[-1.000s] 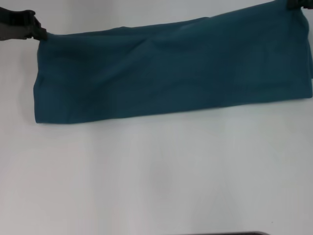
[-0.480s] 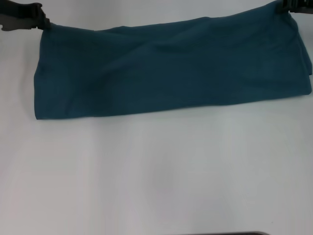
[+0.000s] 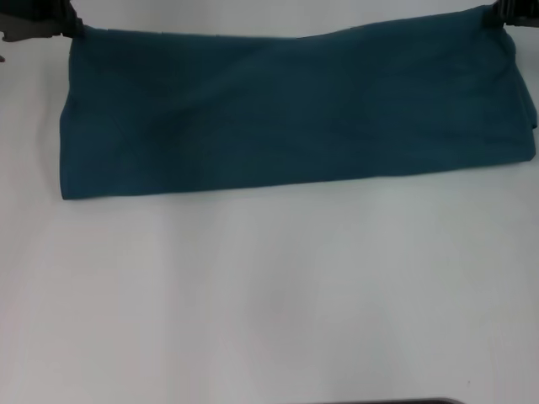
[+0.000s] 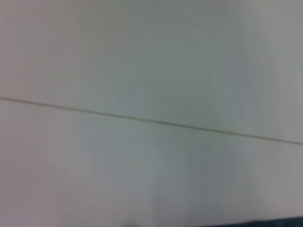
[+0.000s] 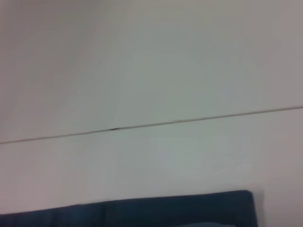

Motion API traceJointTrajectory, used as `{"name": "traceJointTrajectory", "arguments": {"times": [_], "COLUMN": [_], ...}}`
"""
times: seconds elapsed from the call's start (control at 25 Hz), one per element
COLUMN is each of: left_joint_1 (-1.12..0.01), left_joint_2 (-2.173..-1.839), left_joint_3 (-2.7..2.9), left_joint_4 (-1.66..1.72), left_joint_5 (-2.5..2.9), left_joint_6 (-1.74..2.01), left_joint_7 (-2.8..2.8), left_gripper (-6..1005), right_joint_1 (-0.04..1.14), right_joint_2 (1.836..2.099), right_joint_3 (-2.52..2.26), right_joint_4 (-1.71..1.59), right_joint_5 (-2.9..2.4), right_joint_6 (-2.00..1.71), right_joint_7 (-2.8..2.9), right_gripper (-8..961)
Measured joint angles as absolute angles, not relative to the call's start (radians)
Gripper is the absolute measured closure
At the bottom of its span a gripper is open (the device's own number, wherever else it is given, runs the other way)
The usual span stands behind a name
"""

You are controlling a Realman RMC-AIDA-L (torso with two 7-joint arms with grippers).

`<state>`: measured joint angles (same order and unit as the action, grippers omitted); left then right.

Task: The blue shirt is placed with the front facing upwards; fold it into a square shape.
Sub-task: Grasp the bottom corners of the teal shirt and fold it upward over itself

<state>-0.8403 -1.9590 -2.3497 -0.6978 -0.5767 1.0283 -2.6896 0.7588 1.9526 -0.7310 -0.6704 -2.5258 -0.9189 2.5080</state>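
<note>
The blue shirt [image 3: 295,114] is lying folded into a long band across the table's [image 3: 269,295] far edge. The left gripper [image 3: 72,29] and right gripper [image 3: 497,15] are pinching its far corners. Only the wrist views are showing a table seam [image 5: 151,124].

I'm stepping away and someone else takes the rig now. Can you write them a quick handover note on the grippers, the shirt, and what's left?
Left gripper: at the far left corner of the blue shirt, apparently gripping it.
Right gripper: at the far right corner, likewise.
Shirt: lies on the white table as a long horizontal band, no lettering showing.
Done: folded lengthwise into a strip.
Left: release the corners, then fold the ends across to make a square.
</note>
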Motion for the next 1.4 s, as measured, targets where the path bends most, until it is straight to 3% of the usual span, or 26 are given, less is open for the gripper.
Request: {"name": "traceJointTrajectory", "arguments": {"times": [1.08,1.4], "left_joint_1": [-0.884,-0.879], "left_joint_2": [-1.960,-1.962], "left_joint_3": [-2.323,-2.333], "left_joint_4": [-0.605,-0.612], "left_joint_5": [-0.561,-0.547], "left_joint_6": [0.913,0.898], "left_joint_7": [-2.686,-2.721], "left_gripper": [973,936], "right_joint_1": [0.794,0.798], "right_joint_2": [1.970,1.949], "right_joint_3": [-0.821,-0.819], "right_joint_4": [-0.621,-0.620], "right_joint_5": [-2.554,-2.557], "right_joint_6": [-0.748,-0.781], "right_joint_7": [2.522,2.533], "right_gripper": [822,815]}}
